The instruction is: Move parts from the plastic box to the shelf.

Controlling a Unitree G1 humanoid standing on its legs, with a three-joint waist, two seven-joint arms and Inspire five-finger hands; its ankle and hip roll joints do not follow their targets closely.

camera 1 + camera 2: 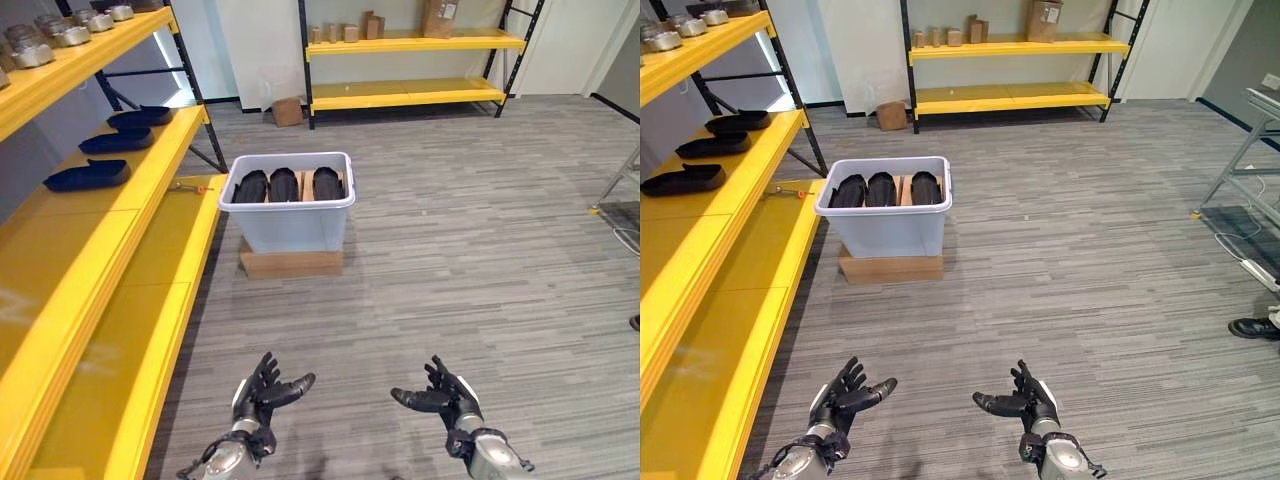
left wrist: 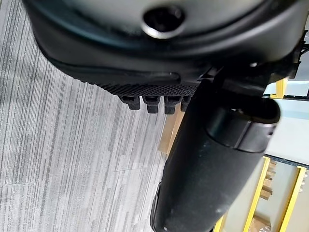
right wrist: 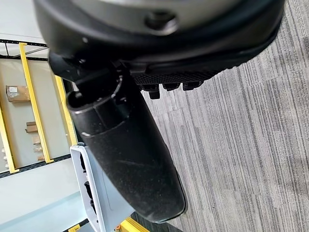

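A pale grey plastic box stands on a cardboard base on the floor ahead, holding three black parts side by side. On the yellow shelf to my left lie three more dark parts in a row. My left hand and right hand hang low in front of me, palms facing each other, fingers straight, both empty. They are well short of the box. The left hand and the right hand show up close in their wrist views, and the box's edge lies past the right thumb.
Metal cans sit on the upper left shelf. A second yellow shelf with cardboard boxes stands at the far wall, a small carton on the floor beside it. A metal rack and a person's shoe are at right.
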